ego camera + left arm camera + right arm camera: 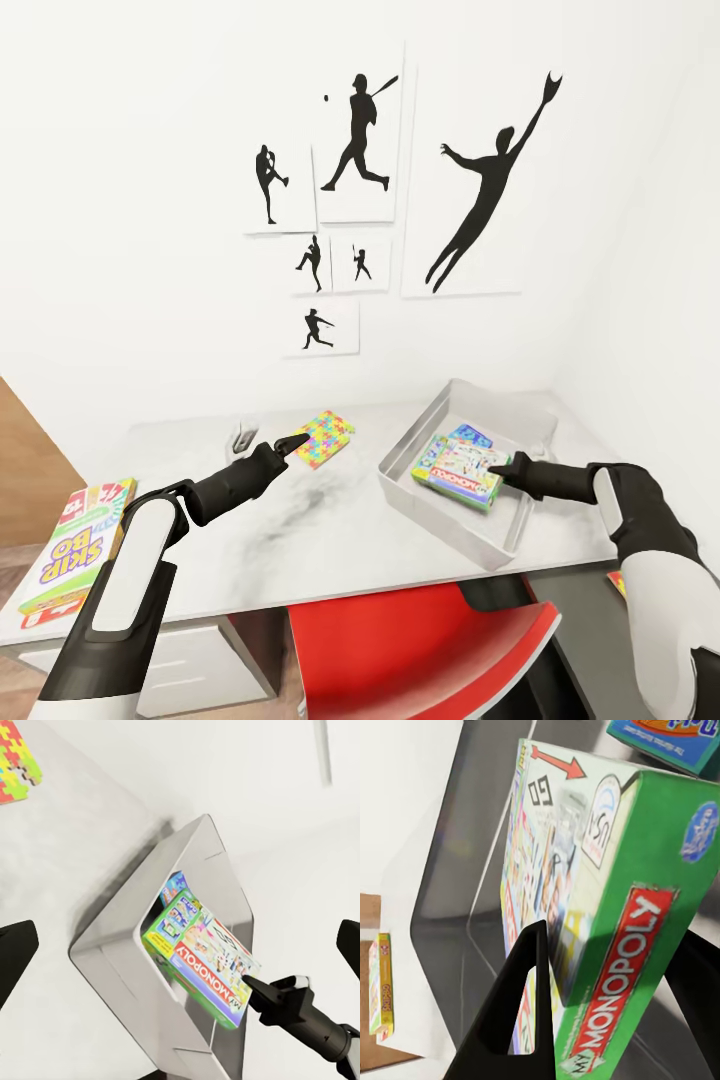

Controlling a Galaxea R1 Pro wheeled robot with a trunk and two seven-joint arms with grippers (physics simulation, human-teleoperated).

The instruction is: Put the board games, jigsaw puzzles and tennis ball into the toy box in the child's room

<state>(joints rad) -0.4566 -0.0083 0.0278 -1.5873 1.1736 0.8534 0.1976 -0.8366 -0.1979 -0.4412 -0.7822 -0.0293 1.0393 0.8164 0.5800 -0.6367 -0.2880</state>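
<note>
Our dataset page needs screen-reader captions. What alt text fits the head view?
The right end effector grips a green Monopoly box inside the grey toy box on a white table. The left end effector hovers by a colourful jigsaw puzzle; a Skip-Bo box lies at the table's left.

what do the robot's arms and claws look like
Both arms have glossy white shells over black joints and wrists, tapering to slim matte-black ends. Left claw and right claw each carry two flat, pointed black fingers. No cables or markings visible.
</note>
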